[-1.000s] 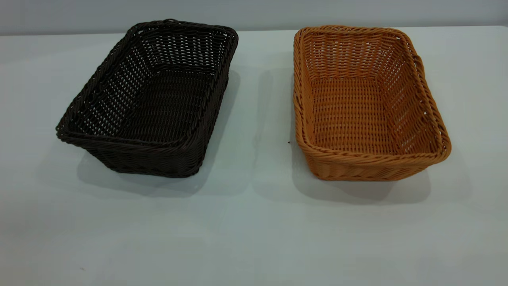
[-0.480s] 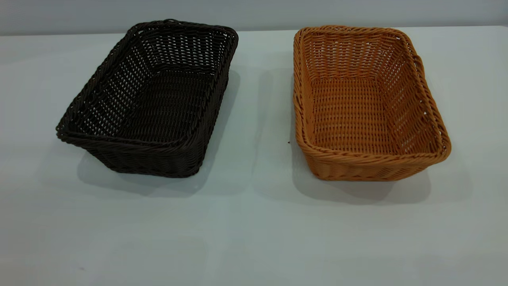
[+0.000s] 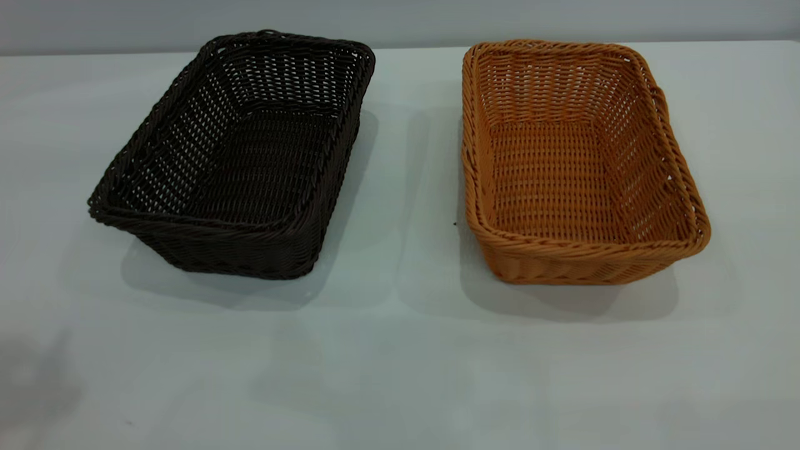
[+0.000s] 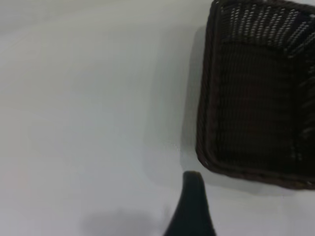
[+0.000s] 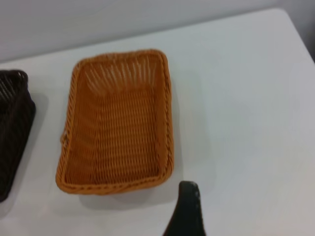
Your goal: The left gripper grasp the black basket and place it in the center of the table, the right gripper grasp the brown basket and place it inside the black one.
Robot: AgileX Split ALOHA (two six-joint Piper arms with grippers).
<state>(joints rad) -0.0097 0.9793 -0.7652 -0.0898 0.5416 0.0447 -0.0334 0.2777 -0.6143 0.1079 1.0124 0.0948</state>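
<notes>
The black basket (image 3: pixel 240 156) stands on the table (image 3: pixel 400 350) at the left, and the brown basket (image 3: pixel 578 165) stands at the right, a gap between them. Both are upright and empty. Neither gripper shows in the exterior view. In the left wrist view my left gripper (image 4: pixel 243 206) is open and empty above bare table, one dark finger (image 4: pixel 192 206) just off a corner of the black basket (image 4: pixel 256 93). In the right wrist view my right gripper (image 5: pixel 221 206) is open and empty, one finger (image 5: pixel 188 209) just off a corner of the brown basket (image 5: pixel 118 123).
A grey wall (image 3: pixel 400 19) runs behind the table's far edge. The table's right edge (image 5: pixel 300 34) shows in the right wrist view. Bare table lies in front of both baskets, and a faint shadow (image 3: pixel 37 381) lies at the front left.
A faint dark shadow has appeared on the table at the front left of the exterior view. Neither basket has moved.
</notes>
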